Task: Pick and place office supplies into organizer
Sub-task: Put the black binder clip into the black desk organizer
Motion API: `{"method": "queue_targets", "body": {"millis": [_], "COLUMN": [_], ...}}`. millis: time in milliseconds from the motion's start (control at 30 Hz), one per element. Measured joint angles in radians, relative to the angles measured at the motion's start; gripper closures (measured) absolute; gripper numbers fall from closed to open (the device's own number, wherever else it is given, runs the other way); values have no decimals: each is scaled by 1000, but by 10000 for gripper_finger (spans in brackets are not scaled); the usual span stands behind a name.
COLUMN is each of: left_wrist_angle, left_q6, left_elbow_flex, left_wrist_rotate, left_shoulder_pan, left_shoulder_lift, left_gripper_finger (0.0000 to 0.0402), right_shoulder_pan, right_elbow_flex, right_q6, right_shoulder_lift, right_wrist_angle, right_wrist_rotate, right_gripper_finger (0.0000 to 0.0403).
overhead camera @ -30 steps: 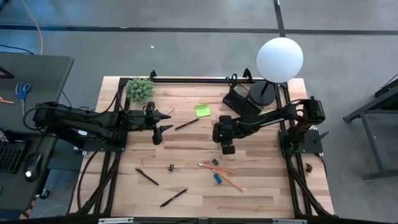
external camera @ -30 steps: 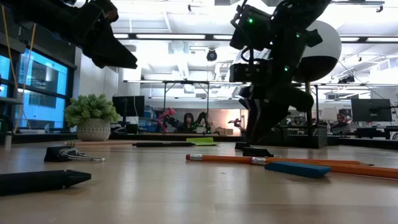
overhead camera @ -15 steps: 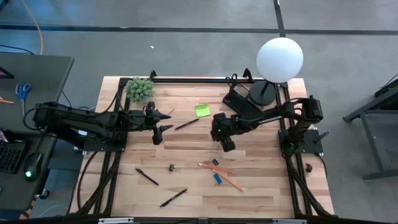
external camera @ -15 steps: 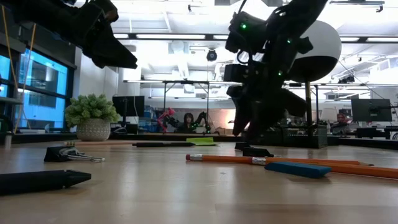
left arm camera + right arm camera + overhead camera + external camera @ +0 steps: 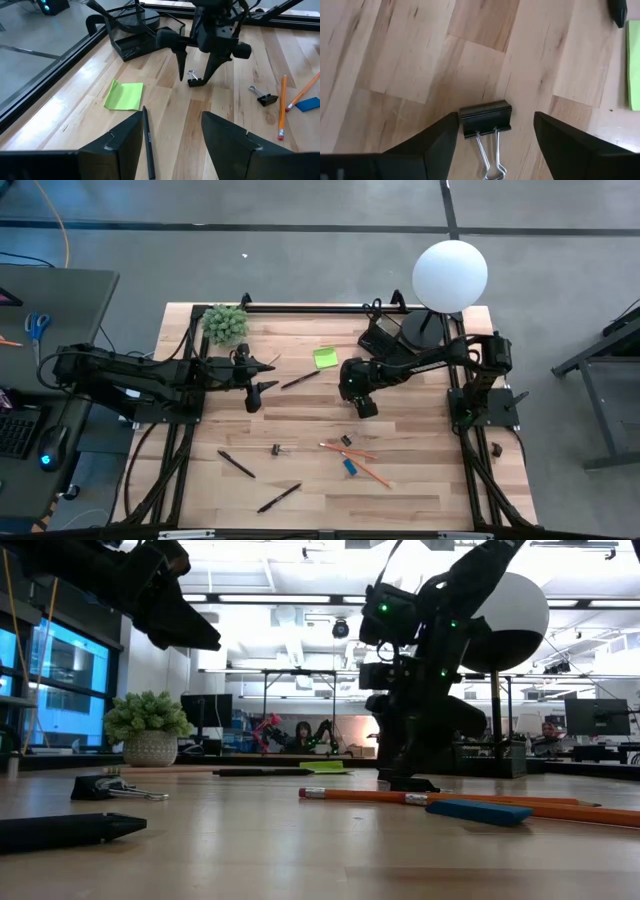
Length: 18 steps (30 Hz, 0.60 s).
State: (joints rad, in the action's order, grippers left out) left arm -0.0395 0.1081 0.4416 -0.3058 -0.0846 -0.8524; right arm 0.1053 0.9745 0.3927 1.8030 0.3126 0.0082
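Three black pens (image 5: 300, 379) (image 5: 237, 464) (image 5: 279, 497), one at centre frame and two at lower left; two orange pencils (image 5: 350, 450) (image 5: 372, 473), lower centre; three binder clips (image 5: 275, 450) (image 5: 346, 440) (image 5: 485, 120); one blue piece (image 5: 350, 466); one green sticky pad (image 5: 325, 357); one black mesh organizer (image 5: 378, 340); one white globe lamp (image 5: 450, 273), upper right; one potted plant (image 5: 225, 323), upper left

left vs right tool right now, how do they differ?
1. Height: the right tool is down at the table; the left tool hangs well above it in the low view.
2. Target: the right tool straddles a binder clip lying on the wood without touching it; the left tool has nothing between its fingers, with a black pen and the green sticky pad ahead.

Shared: both are open and empty.
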Motion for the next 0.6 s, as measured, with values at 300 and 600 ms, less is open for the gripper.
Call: {"method": "queue_targets", "body": {"millis": [300, 600], "left_wrist_angle": [0, 0], "left_q6": [-1, -3], "left_elbow_flex": [0, 0], "left_wrist_rotate": [0, 0], "left_shoulder_pan": [0, 0], "left_shoulder_lift": [0, 0], "left_gripper_finger": [213, 213], "right_shoulder_pan": [-15, -17], "right_elbow_flex": [0, 0], "right_q6": [0, -6], "right_shoulder_lift": [1, 2], "right_wrist_angle": [5, 1], "right_wrist_rotate": [-1, -37], "right_gripper_finger": [202, 287]}}
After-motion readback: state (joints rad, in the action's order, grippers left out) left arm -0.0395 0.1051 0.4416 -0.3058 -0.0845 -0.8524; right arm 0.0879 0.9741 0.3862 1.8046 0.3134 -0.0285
